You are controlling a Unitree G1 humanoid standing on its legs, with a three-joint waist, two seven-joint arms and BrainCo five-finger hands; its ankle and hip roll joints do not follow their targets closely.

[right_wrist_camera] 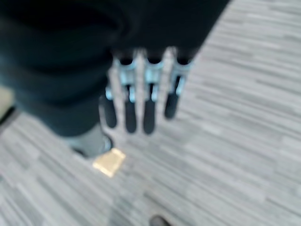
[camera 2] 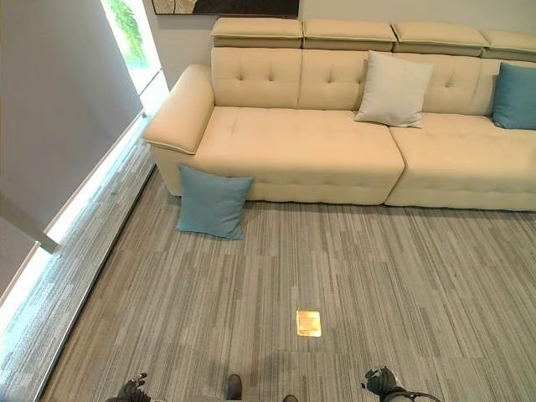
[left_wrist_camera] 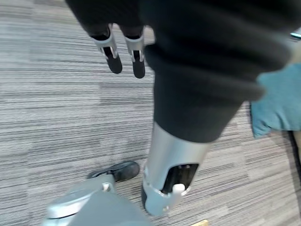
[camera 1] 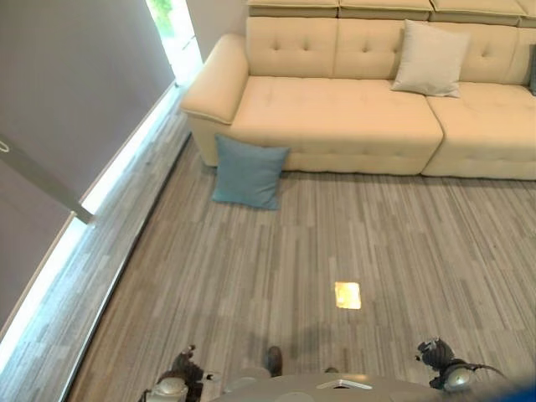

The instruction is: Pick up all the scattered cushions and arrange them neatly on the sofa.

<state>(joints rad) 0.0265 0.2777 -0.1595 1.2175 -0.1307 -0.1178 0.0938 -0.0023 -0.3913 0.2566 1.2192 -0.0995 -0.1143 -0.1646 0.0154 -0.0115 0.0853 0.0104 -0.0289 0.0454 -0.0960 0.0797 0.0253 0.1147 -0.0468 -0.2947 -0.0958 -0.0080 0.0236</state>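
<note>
While the sofa (camera 2: 335, 126) fills the upper part of the frame with broad bare seat left of the white cushion (camera 2: 394, 89) and between it and the far teal cushion (camera 2: 515, 95) at upper right, we judge the one stray, the blue cushion (camera 2: 213, 202), leaning against the sofa's front at centre left, to be light, soft and squashy, best pinched by its upper edge or a top corner. We see open floor (camera 2: 377, 276) on the way, a small brass plate (camera 2: 308, 322) low in the frame and the window wall along the left edge; our left hand (left_wrist_camera: 123, 54) and right hand (right_wrist_camera: 141, 101) hang empty with fingers straight.
</note>
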